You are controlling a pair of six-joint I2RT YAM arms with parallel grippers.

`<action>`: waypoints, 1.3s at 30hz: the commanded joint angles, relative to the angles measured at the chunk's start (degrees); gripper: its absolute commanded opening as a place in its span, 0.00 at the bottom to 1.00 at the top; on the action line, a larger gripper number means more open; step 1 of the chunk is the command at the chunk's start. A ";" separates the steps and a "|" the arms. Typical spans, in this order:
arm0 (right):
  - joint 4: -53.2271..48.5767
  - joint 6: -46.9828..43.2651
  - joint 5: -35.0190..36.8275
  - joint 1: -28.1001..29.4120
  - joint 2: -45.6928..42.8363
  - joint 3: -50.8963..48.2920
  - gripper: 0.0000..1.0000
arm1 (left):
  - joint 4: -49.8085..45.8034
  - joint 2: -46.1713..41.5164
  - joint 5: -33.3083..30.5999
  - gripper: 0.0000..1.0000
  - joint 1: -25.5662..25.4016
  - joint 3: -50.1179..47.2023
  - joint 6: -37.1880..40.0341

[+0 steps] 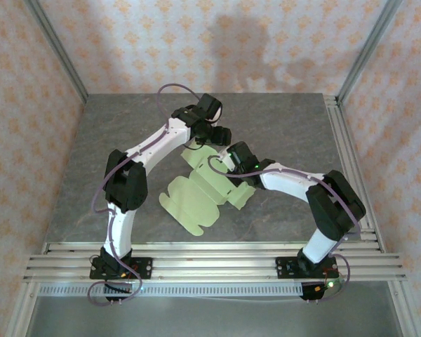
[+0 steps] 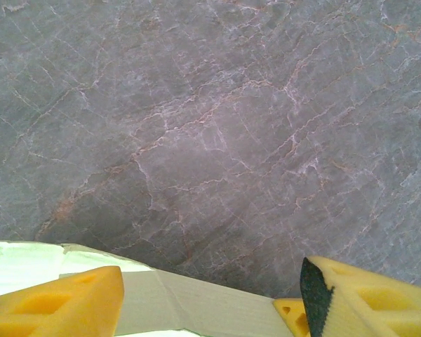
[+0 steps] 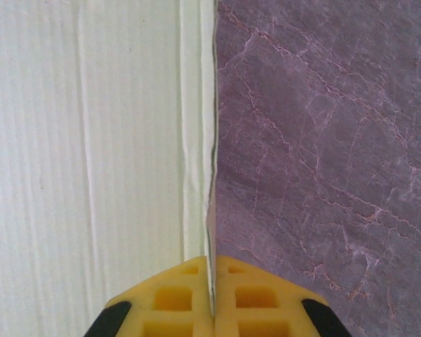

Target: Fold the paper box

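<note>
At the near edge the two arm bases are sitting bolted to a set of aluminium rails [image 1: 210, 256], with the grey marbled tabletop [image 1: 281, 126] stretching away beyond them. The paper box [image 1: 196, 193] is lying just past the rails, near the middle of the tabletop between the two arms. It is lying unfolded as a pale yellow-green die-cut sheet, mostly flat, with rounded tabs pointing toward the near left and one flap standing up along its right side.

The right arm [image 1: 288, 179] is reaching in from the right toward that raised part of the sheet. In its wrist view the right fingers [image 3: 249, 302] are pressing fully together on a thin edge of the card [image 3: 126, 168] — the sheet is standing on edge between the two yellow pads, pale card filling the left and bare stone showing on the right.

Farther back, the left arm [image 1: 154, 144] is arching over the sheet's far end. The left fingers [image 2: 63, 302] are standing wide apart, gripping nothing. A flap of the card [image 2: 196, 305] is lying below and between them, but whether either pad is touching it I cannot tell.

Behind the tabletop, patterned wallpaper [image 1: 196, 42] is covering the back wall.
</note>
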 commanded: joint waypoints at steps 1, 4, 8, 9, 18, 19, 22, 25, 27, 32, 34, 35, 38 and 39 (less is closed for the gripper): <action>1.23 0.73 0.35 -0.71 -1.06 2.74 0.00 | -5.57 0.20 -2.65 0.70 -0.19 2.11 4.45; 1.20 0.74 0.35 -0.71 -1.29 2.57 0.00 | -8.59 3.13 -3.00 0.70 0.12 6.59 5.62; 1.44 0.94 0.81 -0.76 -1.51 2.39 0.00 | -11.70 6.63 -3.01 0.66 0.15 10.16 5.59; 1.44 0.98 0.90 -0.78 -1.56 2.37 0.00 | -11.90 7.00 -3.04 0.65 0.14 10.25 5.19; 1.18 0.80 1.67 -0.76 -0.06 3.45 0.00 | -10.36 5.40 -4.20 0.46 0.16 6.03 0.90; 1.10 0.74 1.87 -0.76 0.01 3.51 0.00 | -10.51 5.20 -4.63 0.47 0.20 5.75 0.77; 1.45 0.83 1.94 -0.75 0.07 3.62 0.00 | -10.74 4.62 -5.50 0.48 0.12 4.56 0.50; 1.46 0.87 2.29 -0.75 0.33 3.87 0.00 | -10.93 3.82 -4.55 0.49 0.15 3.47 -0.88; 1.26 0.91 2.47 -0.70 0.68 4.14 0.00 | -9.57 2.61 -1.93 0.49 0.16 2.06 -2.23; 1.04 0.82 2.66 -0.66 1.26 4.46 0.00 | -6.51 -0.14 0.43 0.47 -0.06 -1.03 -6.30; 1.04 0.73 2.71 -0.67 1.23 4.50 0.00 | -6.17 -0.35 1.12 0.46 -0.05 -1.29 -8.35; 1.11 0.72 2.73 -0.65 1.31 4.58 0.00 | -6.02 -0.46 1.28 0.46 -0.09 -1.50 -9.38; 1.07 0.64 2.99 -0.56 1.44 4.67 0.00 | -5.23 -0.72 1.75 0.46 -0.02 -2.03 -13.13; 1.07 0.62 3.00 -0.58 1.47 4.66 0.00 | -4.43 -1.01 2.20 0.46 -0.07 -2.55 -13.61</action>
